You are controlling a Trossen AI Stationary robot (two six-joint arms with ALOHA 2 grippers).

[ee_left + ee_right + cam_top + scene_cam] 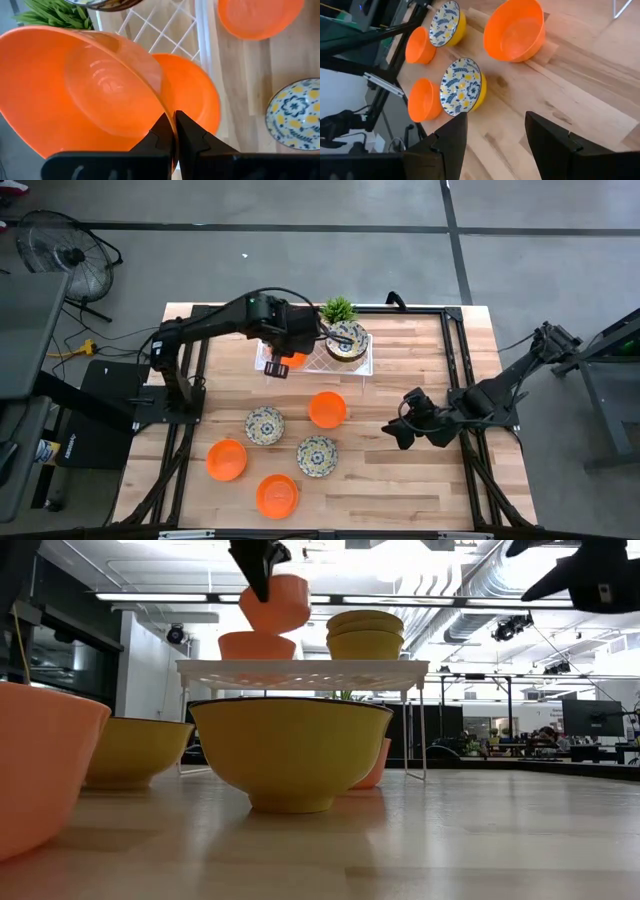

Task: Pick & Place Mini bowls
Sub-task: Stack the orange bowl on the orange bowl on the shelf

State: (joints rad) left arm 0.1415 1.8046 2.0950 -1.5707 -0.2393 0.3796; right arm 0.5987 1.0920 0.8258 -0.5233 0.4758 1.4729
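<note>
My left gripper [282,360] is over the white lattice tray [362,366], shut on a plain orange mini bowl [85,90], seen in the low view as the tilted orange bowl [275,602]. Right under it, another orange bowl [257,644] sits on the tray. Beside that stands a stack of floral bowls [346,340]. On the table rest three orange bowls [327,409], [227,459], [277,495] and two floral bowls [264,425], [316,456]. My right gripper [392,432] is open, hovering at the table's right, touching nothing. My left gripper pinches the orange bowl by its rim [167,114], one finger [161,131] inside the bowl and the other outside. The fingers come from above, pointing down. The bowl is lifted clear and tilted, hanging just over the orange bowl [197,95] on the tray.
A small green potted plant [338,308] stands at the tray's far edge. The tray stands on thin legs [421,730] above the tabletop. Bare wood lies between the right gripper [495,117] and the nearest bowls [515,30], [462,92]. Black frame rails border the table.
</note>
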